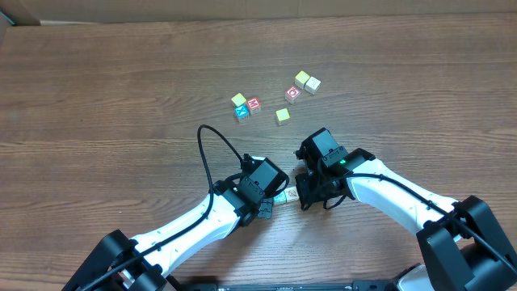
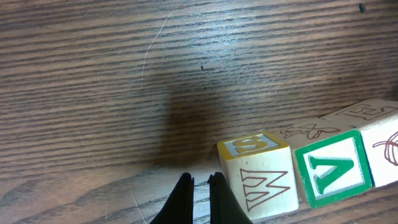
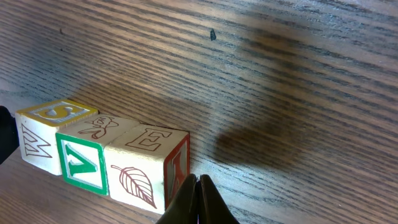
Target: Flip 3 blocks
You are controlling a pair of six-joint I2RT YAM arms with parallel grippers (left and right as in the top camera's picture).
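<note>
Overhead, three cream wooden letter cubes (image 1: 284, 195) show only a sliver. The left wrist view's edge crops the red-scribbled end cube (image 2: 384, 146).

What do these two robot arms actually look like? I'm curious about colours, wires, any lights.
The left arm and right arm both have smooth white shells between chunky black joints, with boxy black wrist housings. A thin black cable loops out from the left arm. A small green light glows on the right wrist. Each arm ends in two slim, dark, pointed fingers.
</note>
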